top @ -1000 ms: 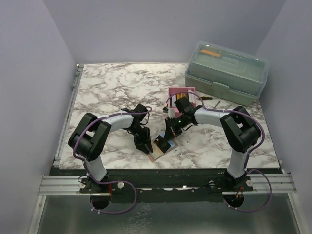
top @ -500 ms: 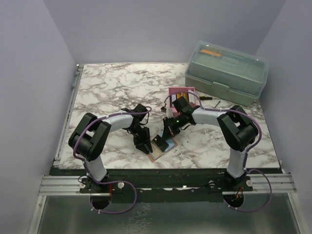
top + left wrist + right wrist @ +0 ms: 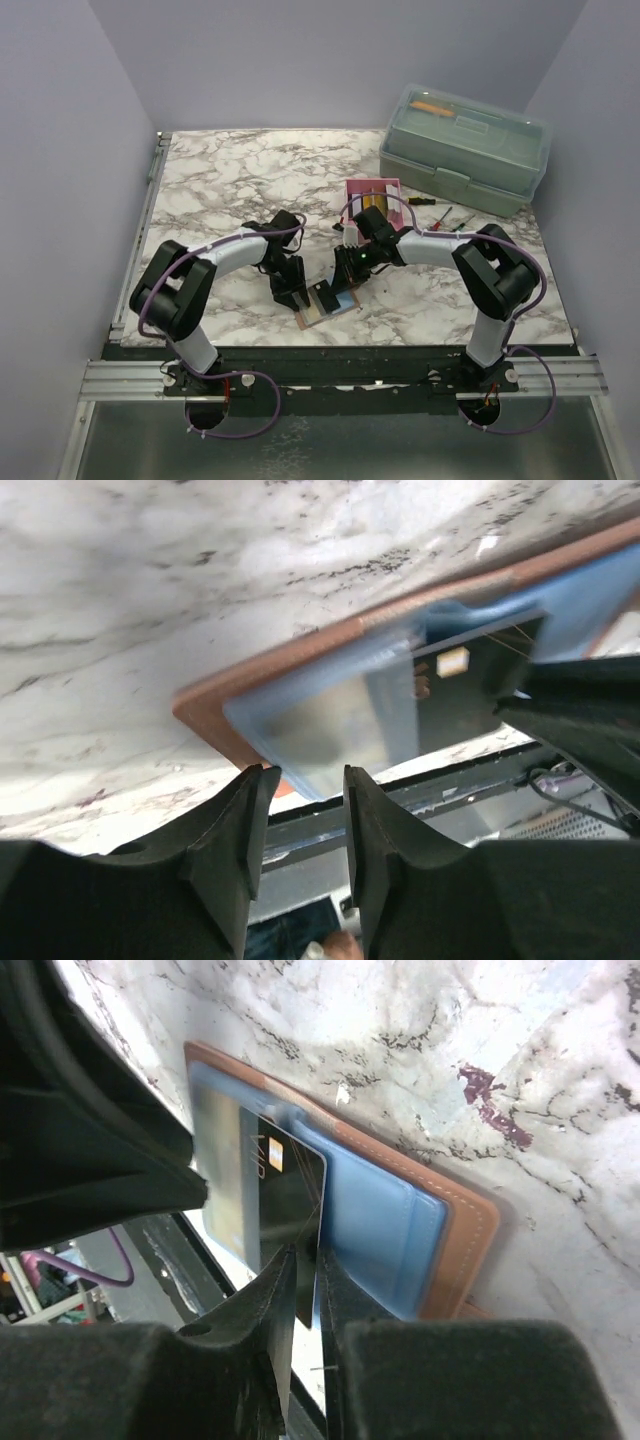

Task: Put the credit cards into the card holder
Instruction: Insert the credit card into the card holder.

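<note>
Arms [image 3: 235, 245] bowed inward, left gripper [image 3: 297, 298], right gripper [image 3: 345, 275] flanking card holder [image 3: 312, 316]

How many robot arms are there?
2. The white left arm reaches in from the left, the white right arm from the right; both meet over the open brown leather card holder.

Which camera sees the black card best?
Right wrist view: the black card sits mid-frame, chip and lettering visible. Left wrist shows it blurrier; the top view shows only a tiny dark patch.
</note>
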You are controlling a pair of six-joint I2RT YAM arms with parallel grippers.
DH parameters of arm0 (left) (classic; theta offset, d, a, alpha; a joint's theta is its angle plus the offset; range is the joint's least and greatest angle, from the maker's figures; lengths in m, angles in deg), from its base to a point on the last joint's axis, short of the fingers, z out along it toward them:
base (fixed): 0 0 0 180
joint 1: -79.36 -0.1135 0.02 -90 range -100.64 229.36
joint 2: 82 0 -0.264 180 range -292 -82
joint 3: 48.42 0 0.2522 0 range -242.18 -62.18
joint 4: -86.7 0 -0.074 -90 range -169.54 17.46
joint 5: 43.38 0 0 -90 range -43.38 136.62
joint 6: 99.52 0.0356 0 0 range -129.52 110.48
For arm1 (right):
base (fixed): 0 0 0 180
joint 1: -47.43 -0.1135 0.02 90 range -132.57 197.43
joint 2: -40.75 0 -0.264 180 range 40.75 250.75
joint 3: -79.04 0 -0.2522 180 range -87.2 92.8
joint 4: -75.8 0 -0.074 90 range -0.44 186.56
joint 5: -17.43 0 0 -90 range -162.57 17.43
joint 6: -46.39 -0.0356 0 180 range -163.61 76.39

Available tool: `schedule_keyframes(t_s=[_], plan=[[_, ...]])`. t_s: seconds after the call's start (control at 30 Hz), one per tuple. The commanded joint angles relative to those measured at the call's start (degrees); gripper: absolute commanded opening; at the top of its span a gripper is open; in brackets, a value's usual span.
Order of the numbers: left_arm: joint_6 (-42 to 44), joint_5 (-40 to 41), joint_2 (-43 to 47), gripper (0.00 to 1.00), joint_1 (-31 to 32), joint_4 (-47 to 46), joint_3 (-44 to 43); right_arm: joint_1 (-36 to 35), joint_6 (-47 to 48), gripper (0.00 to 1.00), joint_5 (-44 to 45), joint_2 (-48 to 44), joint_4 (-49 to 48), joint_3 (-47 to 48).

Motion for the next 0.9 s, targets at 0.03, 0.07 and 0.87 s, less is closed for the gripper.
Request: schedule_keyframes(t_s=[0.03, 0.07, 0.87], plan=[[-8.2, 8.2, 10.8, 0.46, -0.3, 1.1, 2.8, -0.4, -0.7, 0.22, 3.7, -0.9, 0.4, -0.7], [-9.3, 9.1, 12.3, 0.47, -0.4, 1.3, 3.4, -0.4, -0.5, 0.25, 3.6, -0.9, 0.5, -0.5], [-12.2, 8.3, 3.8, 0.2, -1.1, -4.4, 10.4, -8.0, -8.2, 0.38, 4.0, 0.8, -3.7, 1.4]])
